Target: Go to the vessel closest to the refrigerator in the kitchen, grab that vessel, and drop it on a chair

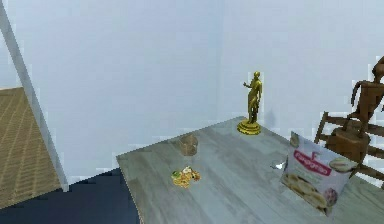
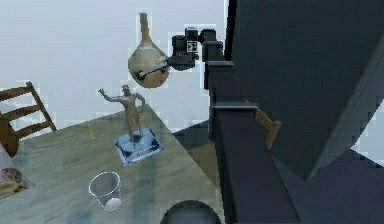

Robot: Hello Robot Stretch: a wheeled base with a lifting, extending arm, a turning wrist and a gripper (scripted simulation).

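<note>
A brown round-bellied vessel with a narrow neck (image 2: 146, 50) hangs in the air in front of the pale wall, clear of the table. My gripper (image 2: 153, 72) holds it at its far end, out from the dark arm (image 2: 215, 75). A wooden chair (image 2: 22, 112) stands at the arm side view's left, beyond the table's edge. It appears again at the forward view's right as the chair (image 1: 345, 140).
The grey wooden table (image 1: 230, 165) carries a golden statue (image 1: 252, 100), a small bowl (image 1: 188, 145), a bit of food (image 1: 185, 177) and a printed bag (image 1: 318, 175). A brown statue on a bluish base (image 2: 132, 120) and a clear glass (image 2: 105, 190) stand below the vessel. Walls close the far side.
</note>
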